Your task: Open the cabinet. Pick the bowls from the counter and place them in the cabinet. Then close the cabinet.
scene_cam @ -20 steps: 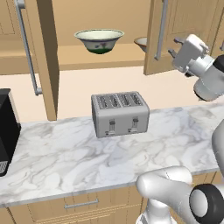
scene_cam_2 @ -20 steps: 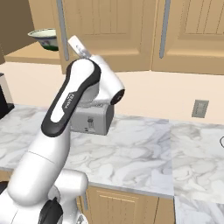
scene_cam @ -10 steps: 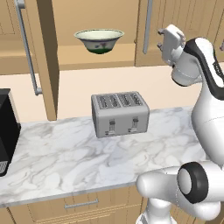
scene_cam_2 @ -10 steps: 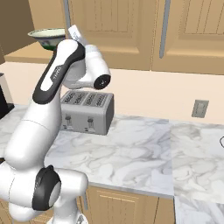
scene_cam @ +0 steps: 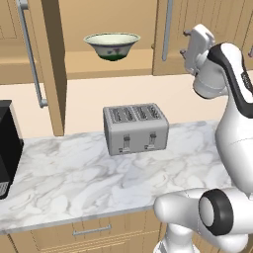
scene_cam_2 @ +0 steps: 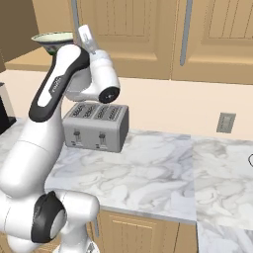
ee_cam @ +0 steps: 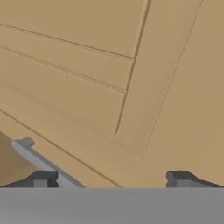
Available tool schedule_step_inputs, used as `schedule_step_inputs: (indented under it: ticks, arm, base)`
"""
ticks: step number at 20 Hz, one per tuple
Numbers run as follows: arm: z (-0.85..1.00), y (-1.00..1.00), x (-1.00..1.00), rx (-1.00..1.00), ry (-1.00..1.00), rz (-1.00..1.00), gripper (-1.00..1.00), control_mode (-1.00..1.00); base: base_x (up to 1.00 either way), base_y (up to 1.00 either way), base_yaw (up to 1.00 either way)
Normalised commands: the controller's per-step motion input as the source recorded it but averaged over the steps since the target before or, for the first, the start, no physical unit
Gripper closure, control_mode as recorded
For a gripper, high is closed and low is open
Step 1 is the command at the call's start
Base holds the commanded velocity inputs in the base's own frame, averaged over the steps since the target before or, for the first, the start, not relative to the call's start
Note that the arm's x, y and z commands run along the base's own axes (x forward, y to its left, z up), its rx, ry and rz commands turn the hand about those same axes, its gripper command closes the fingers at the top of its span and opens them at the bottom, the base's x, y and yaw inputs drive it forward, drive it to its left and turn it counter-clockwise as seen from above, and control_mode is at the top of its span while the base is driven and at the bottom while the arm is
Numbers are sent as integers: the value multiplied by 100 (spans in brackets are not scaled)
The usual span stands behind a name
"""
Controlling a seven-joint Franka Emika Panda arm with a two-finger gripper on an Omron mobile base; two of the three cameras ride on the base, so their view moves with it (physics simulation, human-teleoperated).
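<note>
Left base view: cabinet (scene_cam: 163, 39) is open on the left side. Its left door (scene_cam: 37, 59) swings out toward the near left, w/ a long silver handle (scene_cam: 30, 54) on it. The right door (scene_cam: 170, 34) looks shut, w/ its own handle (scene_cam: 168, 29).

One bowl (scene_cam: 112, 45) sits inside on the shelf (scene_cam: 74, 63). It is cream w/ a green foot, upright, about mid-shelf. I can't see a 2nd bowl.

Gripper (scene_cam: 187, 44) is up high, just right of the right door's handle, near the door's low part. It points at the door. Fingers are spread wide apart, nothing between them.

Hand view: two dark fingertips (ee_cam: 41, 178) sit far apart at the bottom. Door panel is very close in front. A bit of silver handle (ee_cam: 39, 162) runs near the left tip. Can't tell if it touches.

Counter (scene_cam: 99, 173) is white-grey marble, below the cabinet. A grey toaster (scene_cam: 135, 128) stands on it near the far wall, under the shelf. A black box-like thing (scene_cam: 7, 148) stands at the far left of the counter. A drawer (scene_cam: 89, 232) w/ a short handle is under the counter edge.

Right base view: arm bends up from the near left, over the toaster (scene_cam_2: 96, 126). Gripper (scene_cam_2: 86, 37) is by the bowl (scene_cam_2: 52, 39) rim side, in front of the doors. A wall plug (scene_cam_2: 226, 122) is on the right wall.
</note>
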Motion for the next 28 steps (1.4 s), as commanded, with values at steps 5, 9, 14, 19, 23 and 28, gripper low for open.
schedule_step_inputs:
  ticks: [5, 9, 14, 19, 23, 28]
  arm:
    - [10, 0, -44, 6, 0, 0, -100, -100]
    - [1, 0, -41, 4, 0, 0, -100, -100]
    - [21, 0, -66, 2, 0, 0, -100, -100]
    - [26, 0, -89, 0, 3, -4, -100, -100]
    - [17, 5, -100, 0, 15, -7, -100, -100]
    - [11, 9, -100, 0, 22, -9, -100, -100]
  base:
    - [0, 0, 0]
    - [0, 0, 0]
    - [0, 0, 0]
    - [0, 0, 0]
    - [0, 0, 0]
    - [0, 0, 0]
